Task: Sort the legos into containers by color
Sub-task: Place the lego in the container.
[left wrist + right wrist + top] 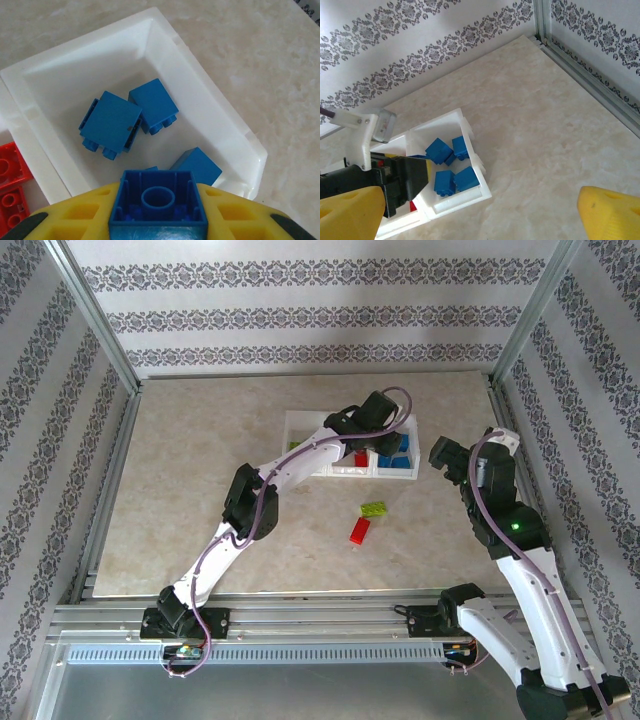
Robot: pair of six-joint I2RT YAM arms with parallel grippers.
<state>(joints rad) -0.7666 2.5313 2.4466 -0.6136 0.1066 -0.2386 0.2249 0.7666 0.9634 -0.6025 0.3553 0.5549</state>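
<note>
My left gripper [158, 212] is shut on a blue lego [158, 197], hollow underside facing the camera, gripped between the yellow fingers [75, 215]. It hangs over the right compartment of the white containers [215, 115], where several blue legos [111, 123] lie. From above, the left gripper [375, 430] is over the containers [395, 475]. Red legos [10, 185] sit in the middle compartment. A lime green lego [375, 508] and a red lego [359, 530] lie loose on the table. My right gripper [440, 455] stands open, right of the tray.
The right wrist view looks down on the blue compartment [447, 165] with the left arm's black wrist [375, 180] beside it. Metal frame rails [580, 75] and patterned walls bound the table. Bare tabletop [190, 470] lies left of the tray.
</note>
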